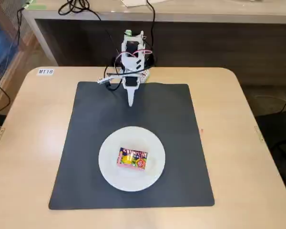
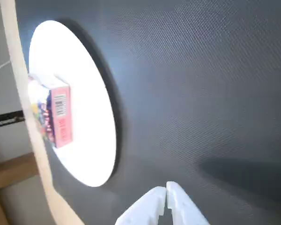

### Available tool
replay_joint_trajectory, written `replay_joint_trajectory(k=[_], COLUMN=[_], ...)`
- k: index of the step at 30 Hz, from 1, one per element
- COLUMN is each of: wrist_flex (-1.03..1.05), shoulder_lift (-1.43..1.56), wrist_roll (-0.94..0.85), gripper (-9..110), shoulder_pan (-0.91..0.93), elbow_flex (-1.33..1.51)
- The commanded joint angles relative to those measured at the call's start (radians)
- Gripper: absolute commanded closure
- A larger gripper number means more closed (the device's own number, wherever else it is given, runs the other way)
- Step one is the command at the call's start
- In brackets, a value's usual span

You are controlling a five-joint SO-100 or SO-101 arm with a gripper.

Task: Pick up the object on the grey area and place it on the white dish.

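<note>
Packet (image 1: pixel 132 158) lies flat on the dish (image 1: pixel 112 167), near its middle, a little left of centre in the fixed view; dish sits on the mat (image 1: pixel 171 119), toward the near edge. Wrist view shows the packet (image 2: pixel 56 117) resting on the dish (image 2: pixel 91 140) with barcode face toward the camera, apart from the arm. Jaws (image 2: pixel 167 194) pressed together at the tips, nothing between them; in the fixed view the jaws (image 1: pixel 130 101) hang over the far part of the mat, well apart from dish and packet. Judgement: placement looks done; step in hand is the retreat to rest. To do it well: hold the jaws closed and clear of the mat surface, fold the arm back toward its base at the far desk (image 1: pixel 238 143) edge without swinging over the dish, so nothing nudges the rim or drags the mat. Cables near the base hang loose; watch they do not snag as the arm folds. Packet sits well inside the rim, unlikely to slide off.
</note>
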Motion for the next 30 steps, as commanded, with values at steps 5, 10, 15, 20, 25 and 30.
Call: replay_joint_trajectory(k=[5, 10, 15, 20, 25, 30], wrist_flex=[-0.023, -0.023, -0.025, -0.025, -0.025, -0.025], shoulder_lift=[0.026, 0.026, 0.026, 0.026, 0.026, 0.026], wrist_roll=[0.038, 0.035, 0.035, 0.035, 0.035, 0.035], gripper=[98, 98, 99, 99, 99, 99], shoulder_pan=[-0.012, -0.012, -0.012, -0.012, -0.012, -0.012], elbow_flex=[0.043, 0.043, 0.043, 0.043, 0.043, 0.043])
